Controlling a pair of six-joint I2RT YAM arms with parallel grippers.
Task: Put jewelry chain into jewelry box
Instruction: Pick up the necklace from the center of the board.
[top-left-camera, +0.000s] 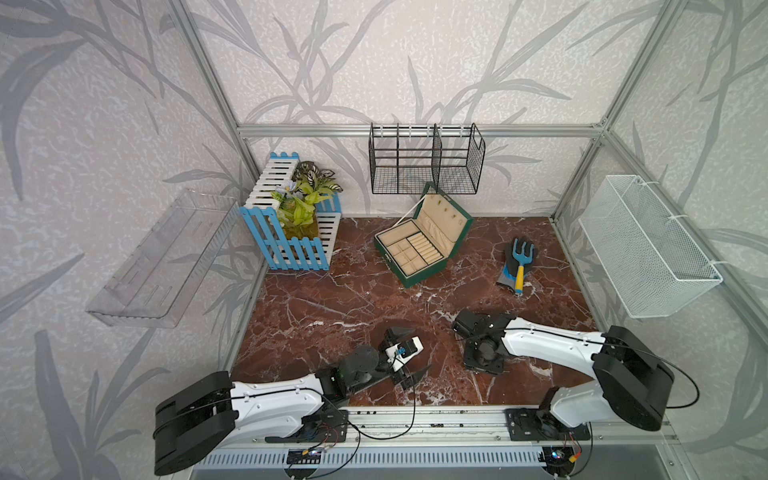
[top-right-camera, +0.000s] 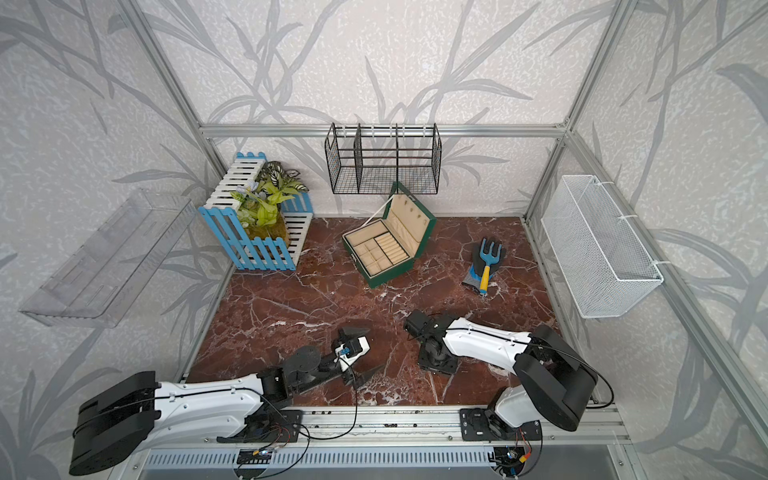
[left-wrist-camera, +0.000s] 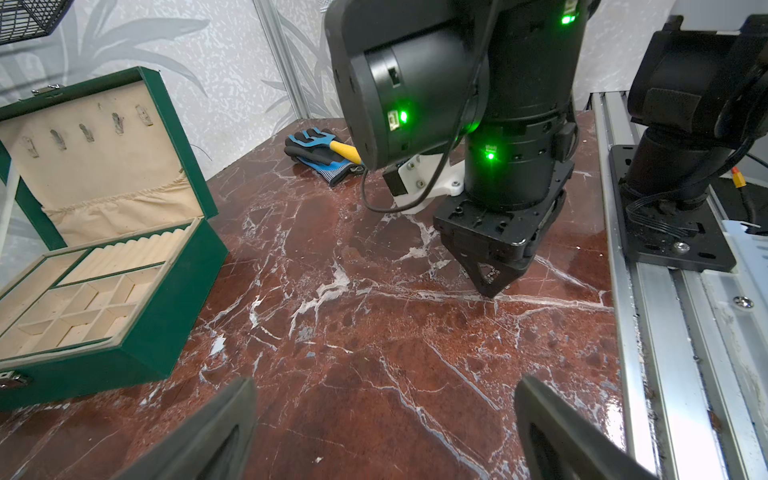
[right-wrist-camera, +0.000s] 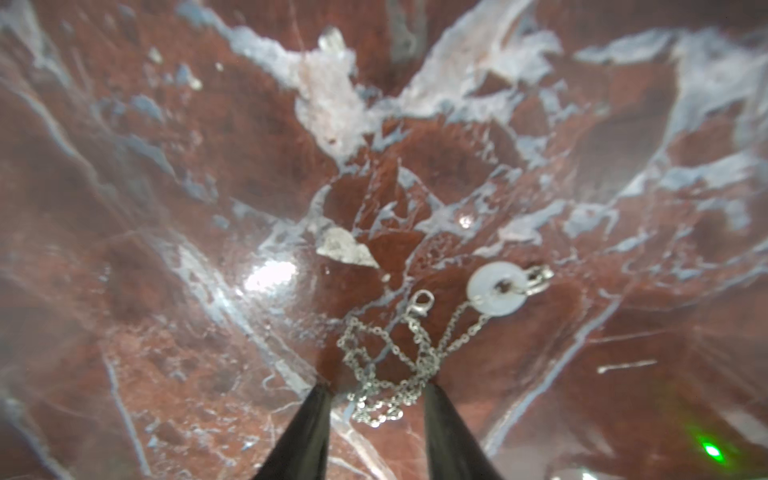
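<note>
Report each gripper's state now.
Left gripper: open, empty.
Right gripper: open, fingertips straddling the thin silvery jewelry chain, not yet clamped.

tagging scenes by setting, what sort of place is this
Probably a staged robot test cell, not a real room: aluminium frame, leaf wallpaper panels, and two arms bolted to a rail.

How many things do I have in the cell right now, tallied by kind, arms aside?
Jewelry: 2 (jewelry chain, jewelry box)
Garden props: 3 (fence planter, glove, hand fork)
Wall holders: 3 (black wire basket, white mesh basket, clear shelf)
Total: 8
</note>
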